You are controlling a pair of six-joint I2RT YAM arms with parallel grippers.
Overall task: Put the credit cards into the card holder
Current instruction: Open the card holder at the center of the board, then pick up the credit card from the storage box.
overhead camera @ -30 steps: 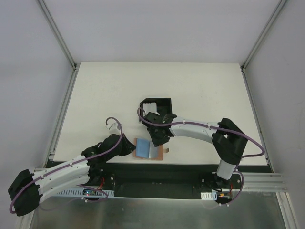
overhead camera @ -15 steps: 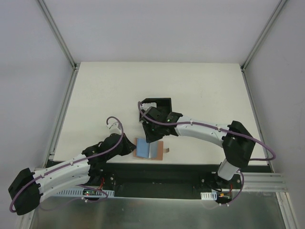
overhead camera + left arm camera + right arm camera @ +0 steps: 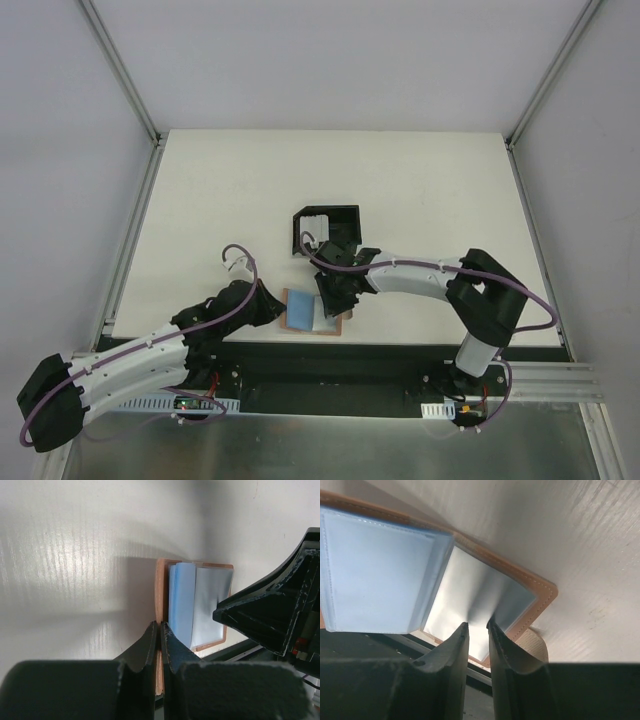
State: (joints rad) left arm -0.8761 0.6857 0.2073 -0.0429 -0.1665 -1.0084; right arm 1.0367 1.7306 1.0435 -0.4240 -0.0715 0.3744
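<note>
— Location of the card holder (image 3: 313, 312)?
— Open at the near edge of the table (image 3: 420, 200), between the grippers, blue lining (image 3: 375, 570) up.
— Cards?
— One pale grey card (image 3: 480, 597) on its right half.
— Fingers?
— Left gripper (image 3: 160, 628) pressed together on the leather's left edge. Right gripper (image 3: 477, 625) nearly closed, tips on that card; held or not, cannot tell.

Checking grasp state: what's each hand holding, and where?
Left hand pinches the card holder by its leather side edge. Right hand straddles an edge of the pale card, jaws slightly apart; grip cannot be told.
</note>
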